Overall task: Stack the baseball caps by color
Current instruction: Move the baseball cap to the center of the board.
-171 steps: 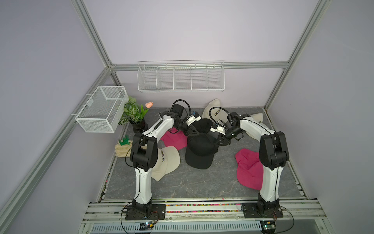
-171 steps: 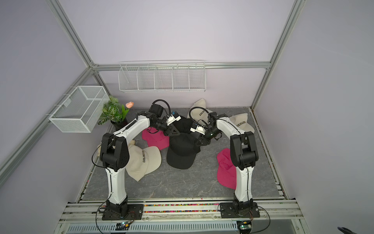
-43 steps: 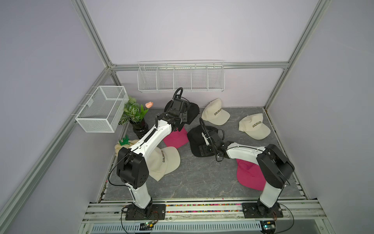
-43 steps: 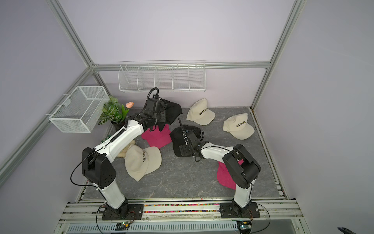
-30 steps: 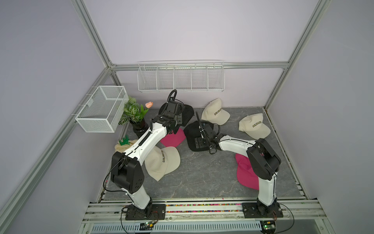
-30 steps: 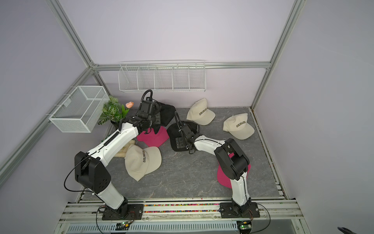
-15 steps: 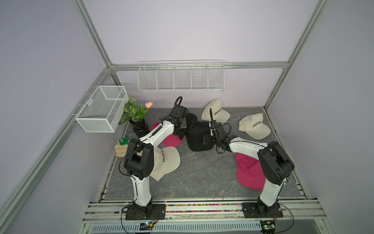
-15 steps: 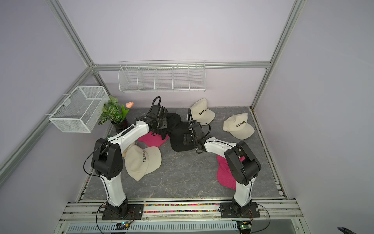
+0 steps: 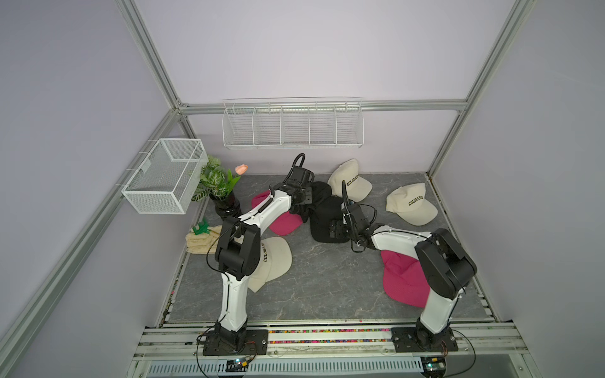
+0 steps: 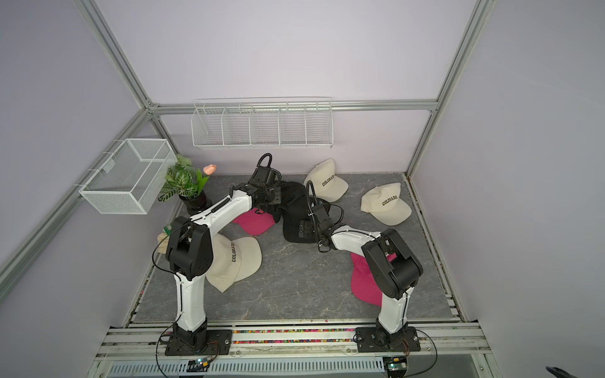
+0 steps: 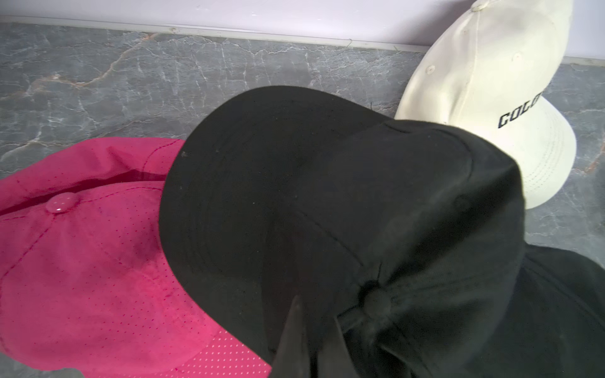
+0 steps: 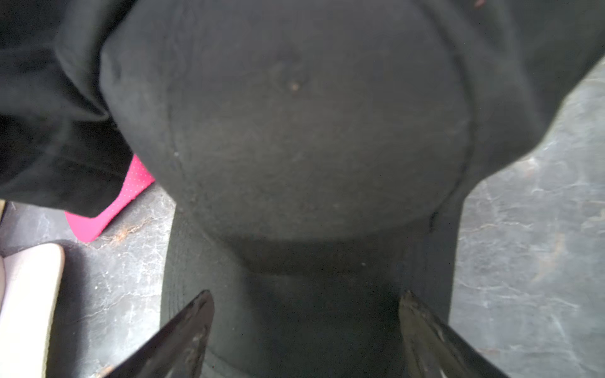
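Note:
My left gripper (image 9: 302,198) (image 11: 311,340) is shut on a black cap (image 9: 320,192) (image 11: 327,212), pinching its crown near the top button. It holds the cap at the back middle, over a pink cap (image 9: 282,222) (image 11: 82,261). Beside it, another black cap (image 9: 327,217) (image 10: 294,219) (image 12: 311,147) lies on the table. My right gripper (image 9: 335,226) (image 12: 306,307) hovers open over its brim, nothing between the fingers. Cream caps lie at the back (image 9: 350,185), back right (image 9: 411,204) and front left (image 9: 273,258). A second pink cap (image 9: 404,278) lies under my right arm.
A potted plant (image 9: 217,186) stands at the back left, with a folded cream towel and green toy (image 9: 201,235) in front of it. A mesh basket (image 9: 163,176) hangs on the left wall and a wire rack (image 9: 291,126) on the back wall.
My left gripper has carried the black cap to the right, toward the black cap on the table. My right gripper has shifted slightly over that cap and stays open.

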